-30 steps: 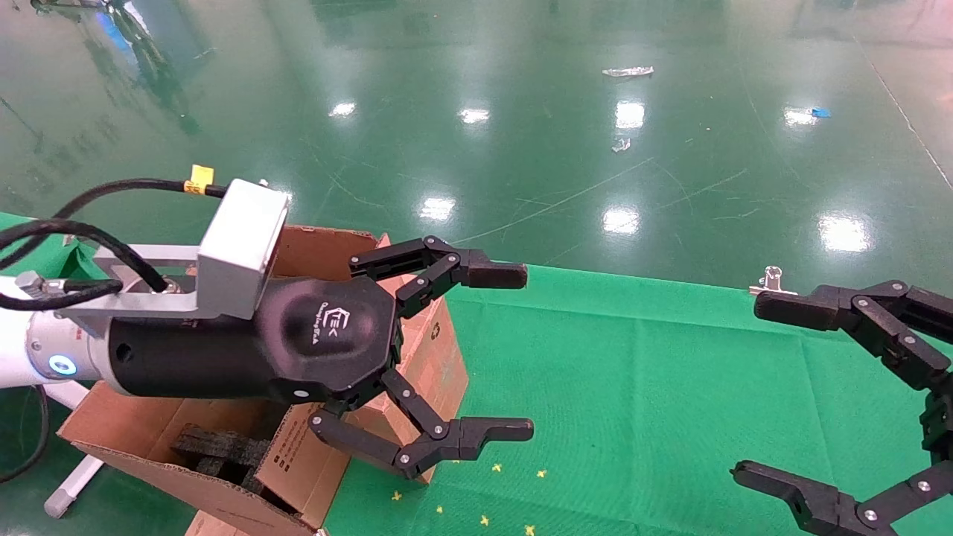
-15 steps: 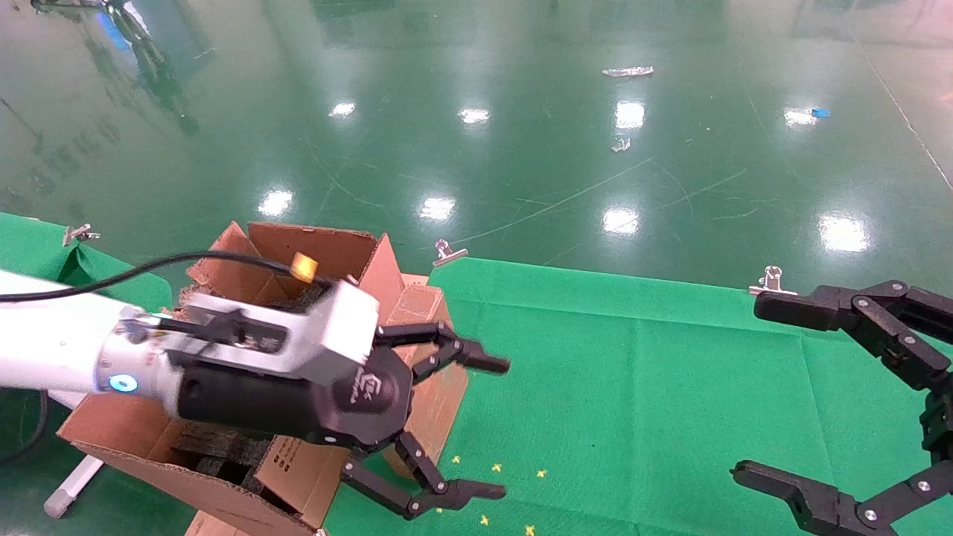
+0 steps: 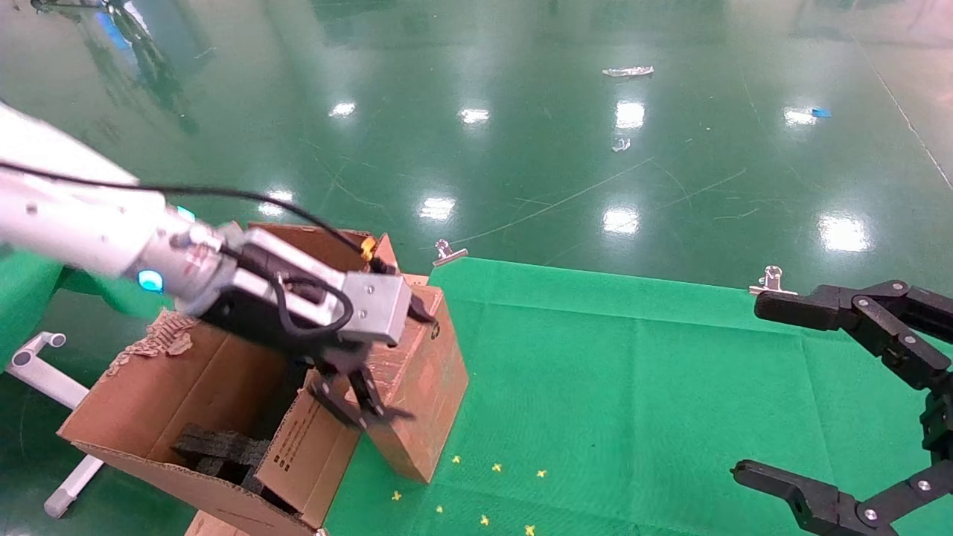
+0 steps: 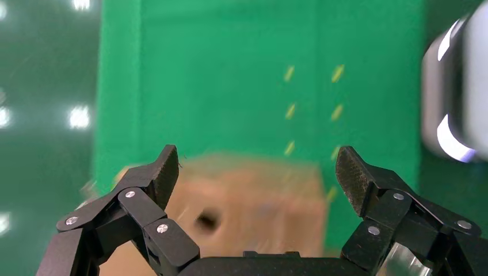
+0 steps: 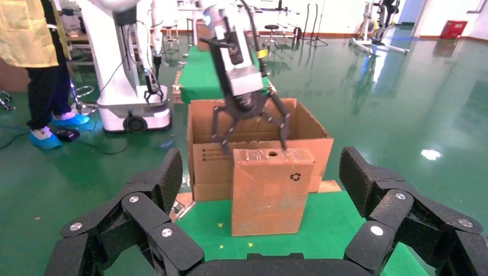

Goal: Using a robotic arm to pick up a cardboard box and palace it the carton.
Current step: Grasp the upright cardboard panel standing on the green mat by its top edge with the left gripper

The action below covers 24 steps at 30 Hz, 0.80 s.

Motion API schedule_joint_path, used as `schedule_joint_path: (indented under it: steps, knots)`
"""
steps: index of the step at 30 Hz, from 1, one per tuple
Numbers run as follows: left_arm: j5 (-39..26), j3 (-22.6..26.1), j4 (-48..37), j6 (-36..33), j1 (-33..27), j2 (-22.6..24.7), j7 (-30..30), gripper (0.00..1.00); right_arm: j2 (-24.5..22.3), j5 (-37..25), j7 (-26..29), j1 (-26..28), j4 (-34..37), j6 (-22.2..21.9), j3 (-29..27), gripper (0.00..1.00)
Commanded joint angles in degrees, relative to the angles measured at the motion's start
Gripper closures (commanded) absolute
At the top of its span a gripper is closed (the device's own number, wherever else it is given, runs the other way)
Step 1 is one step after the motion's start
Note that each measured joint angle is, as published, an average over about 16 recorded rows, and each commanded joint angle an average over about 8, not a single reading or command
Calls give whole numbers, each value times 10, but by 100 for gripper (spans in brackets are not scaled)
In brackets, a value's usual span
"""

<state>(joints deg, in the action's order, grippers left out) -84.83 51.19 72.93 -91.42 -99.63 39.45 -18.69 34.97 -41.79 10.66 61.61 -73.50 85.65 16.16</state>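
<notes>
The work surface is covered by a green cloth (image 3: 633, 387), on which small yellow marks (image 3: 484, 487) are scattered near the front edge. The right gripper (image 3: 767, 387) is held at the near right of the head view, above the cloth, with its fingers spread wide apart and nothing between them; it is parked well apart from the boxes. Open cloth is left between this gripper and the cardboard box (image 3: 421, 387), which stands upright on the left part of the cloth, just beside the carton (image 3: 149, 402). In the right wrist view the cardboard box (image 5: 270, 192) is seen in front of the carton (image 5: 201, 141), with glossy tape across its top, a round hole near its upper edge and a small recycling mark on its front face. The left gripper (image 3: 365, 398), carried by the robotic arm (image 3: 97, 231), is positioned directly above the top of the cardboard box, pointing down, with its fingers spread open on either side and not closed on anything; whether the fingers touch the box cannot be told. In the left wrist view the brown box top (image 4: 253, 201) lies between the open fingertips (image 4: 167, 172). The carton stands at the left edge of the cloth with its flaps raised, one ragged, and black foam blocks (image 3: 220, 450) are seen inside it. Metal clips (image 3: 447, 253) fix the far edge of the cloth. Beyond, a glossy green floor (image 3: 521, 134) reflects ceiling lights and bears a few scraps of litter (image 3: 628, 72).
</notes>
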Motion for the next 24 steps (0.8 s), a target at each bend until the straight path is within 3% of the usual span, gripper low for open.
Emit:
schedule_joint_path:
  steps: [1,11,17,24]
  knots:
    - [-24,38,5,0,-44,2,-2,0,0,0,0,0,0,0,0,0]
    - [-47,207,-109,-1,-149,70,10,0,0,0,0,0,0,0,1,0]
    - [-12,293,-186,0,-183,117,55,0,0,1,0,0,0,0,1,0]
    - [42,355,-248,3,-213,144,97,0,0,1,-1,0,0,0,1,0]
